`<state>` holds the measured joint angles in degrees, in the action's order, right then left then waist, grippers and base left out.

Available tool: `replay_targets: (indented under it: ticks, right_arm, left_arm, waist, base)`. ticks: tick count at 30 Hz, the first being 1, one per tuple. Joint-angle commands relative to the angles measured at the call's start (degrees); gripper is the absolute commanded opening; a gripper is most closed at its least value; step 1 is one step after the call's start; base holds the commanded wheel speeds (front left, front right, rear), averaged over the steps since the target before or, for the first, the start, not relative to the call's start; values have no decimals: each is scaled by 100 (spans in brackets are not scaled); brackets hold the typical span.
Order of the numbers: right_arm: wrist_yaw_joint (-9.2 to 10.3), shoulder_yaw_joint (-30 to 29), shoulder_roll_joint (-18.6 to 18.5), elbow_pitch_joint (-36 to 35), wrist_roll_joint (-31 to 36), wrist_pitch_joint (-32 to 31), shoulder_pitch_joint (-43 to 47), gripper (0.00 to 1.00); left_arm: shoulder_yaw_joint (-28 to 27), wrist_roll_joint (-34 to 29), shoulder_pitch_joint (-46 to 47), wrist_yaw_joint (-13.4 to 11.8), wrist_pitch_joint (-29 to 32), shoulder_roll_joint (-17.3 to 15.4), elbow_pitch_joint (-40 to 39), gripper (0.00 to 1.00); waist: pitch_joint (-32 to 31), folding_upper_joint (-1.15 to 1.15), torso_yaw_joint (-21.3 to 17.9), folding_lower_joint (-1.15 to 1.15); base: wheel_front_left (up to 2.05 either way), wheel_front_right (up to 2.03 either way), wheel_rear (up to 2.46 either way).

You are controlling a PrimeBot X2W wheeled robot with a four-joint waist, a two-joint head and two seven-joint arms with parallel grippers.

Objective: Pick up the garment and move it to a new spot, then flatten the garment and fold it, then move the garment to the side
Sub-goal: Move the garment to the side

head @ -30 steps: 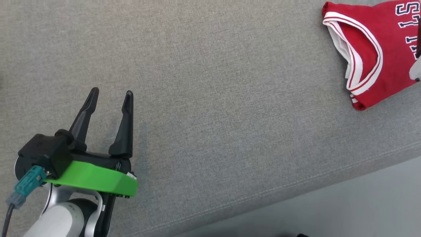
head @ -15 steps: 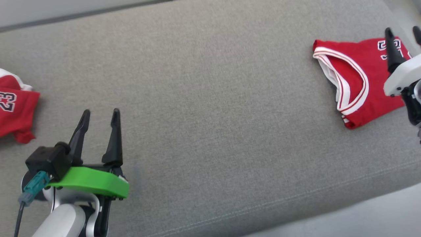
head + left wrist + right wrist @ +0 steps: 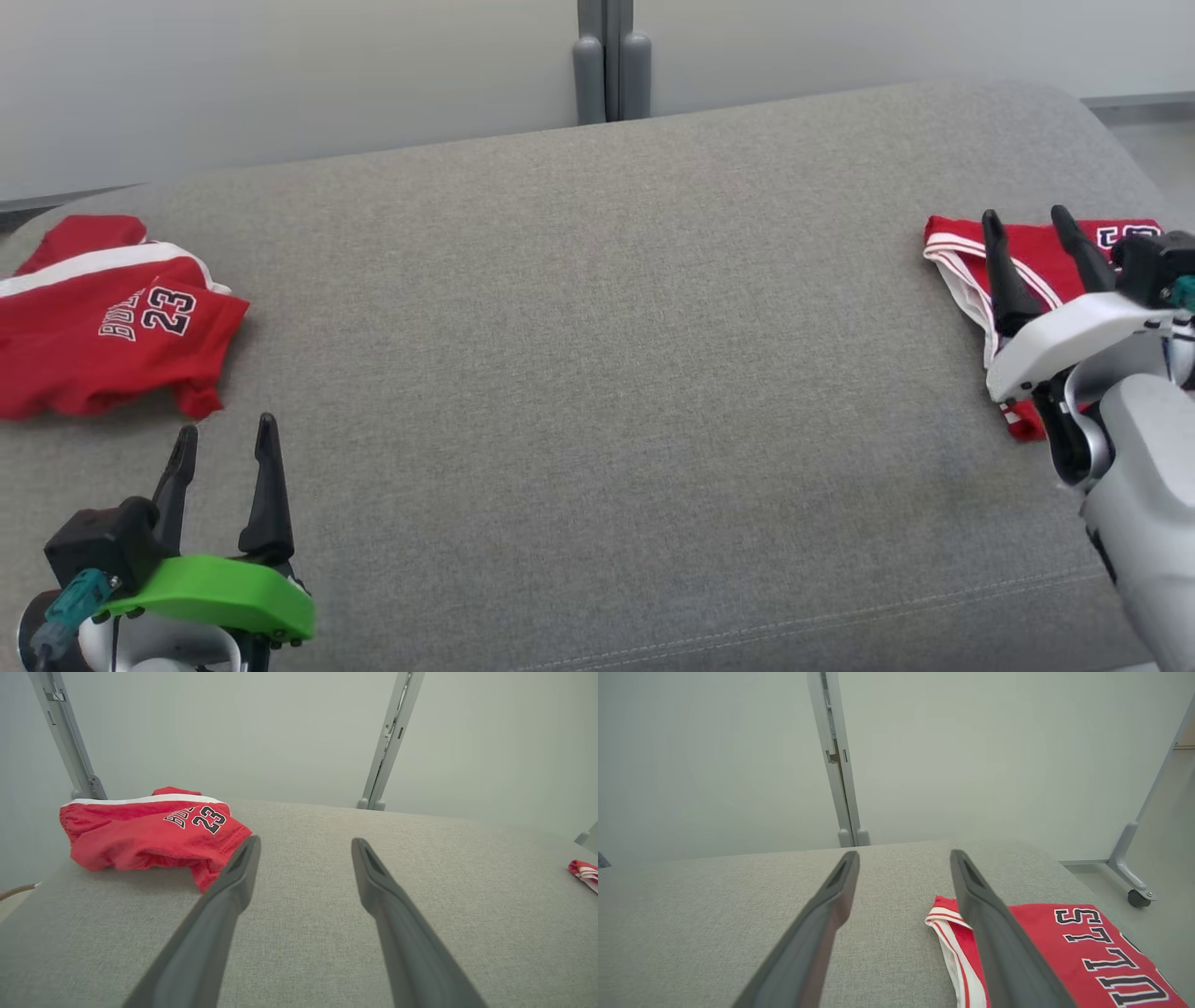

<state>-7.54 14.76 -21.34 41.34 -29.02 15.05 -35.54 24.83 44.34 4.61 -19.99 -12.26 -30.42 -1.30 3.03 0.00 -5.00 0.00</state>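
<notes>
Across the grey cushion (image 3: 597, 327) my view has lifted: crumpled red shorts (image 3: 103, 327), likely next, lie far left beyond my spread left gripper (image 3: 229, 426); the folded jersey (image 3: 954, 235) sits by my spread right gripper (image 3: 1025, 215).

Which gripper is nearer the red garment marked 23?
Left. The left gripper hangs open just short of the red garment marked 23, near its lower corner and apart from it. The right gripper is across the cushion, open by the red jersey.

Left end effector (image 3: 229, 427) jaws apart, right end effector (image 3: 1025, 215) likewise
</notes>
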Motion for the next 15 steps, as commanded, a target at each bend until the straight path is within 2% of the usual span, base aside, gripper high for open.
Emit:
replay_targets:
  ticks: [1, 15]
  right_arm:
    - [9, -118, 129, -148, 148, 19, 270, 100]
    - [9, -1113, 1399, -2254, 1251, -602, 2124, 100]
  left_arm:
    - [-10, 46, -153, -23, -41, -51, 36, 100]
    - [-168, 140, -859, -109, -199, 81, -75, 100]
  waist:
    - [-270, 0, 256, 0]
    - [-507, 0, 540, 0]
  base:
    - [0, 0, 0]
    - [0, 0, 0]
